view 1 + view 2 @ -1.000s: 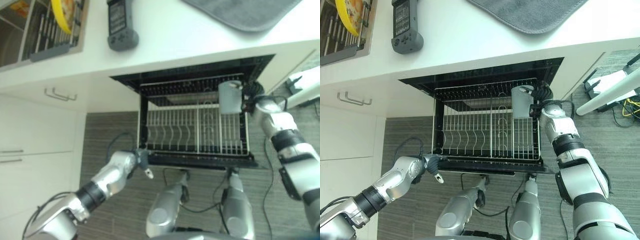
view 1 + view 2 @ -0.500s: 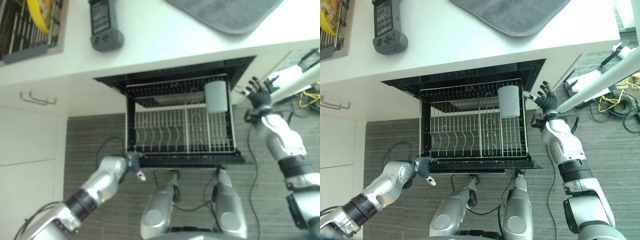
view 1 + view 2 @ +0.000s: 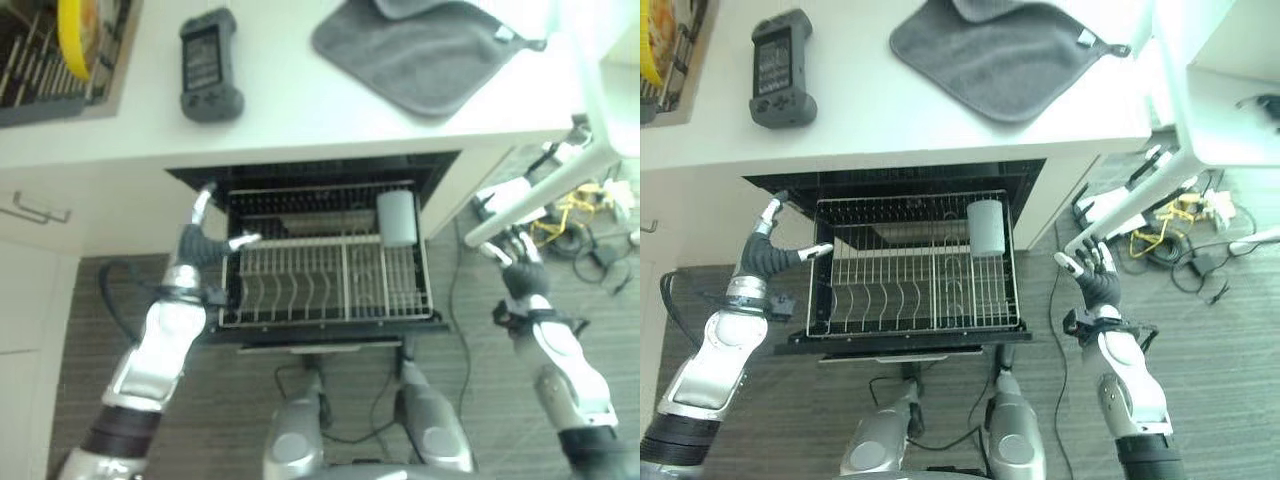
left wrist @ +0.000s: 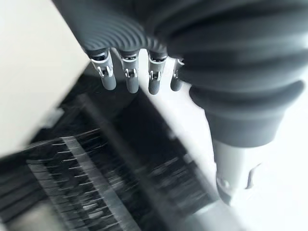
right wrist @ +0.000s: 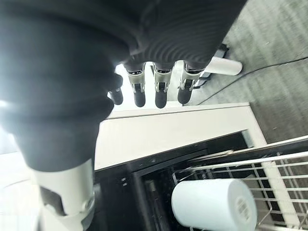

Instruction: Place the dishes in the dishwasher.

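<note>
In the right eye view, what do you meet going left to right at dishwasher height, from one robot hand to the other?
Left robot hand → wire dish rack → white cup lying on its side in the rack's back right corner → right robot hand, open over the floor.

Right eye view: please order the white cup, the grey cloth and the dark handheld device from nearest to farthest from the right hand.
From the right hand:
1. White cup, in the rack's back right corner.
2. Grey cloth, on the counter's right part.
3. Dark handheld device, on the counter's left part.
</note>
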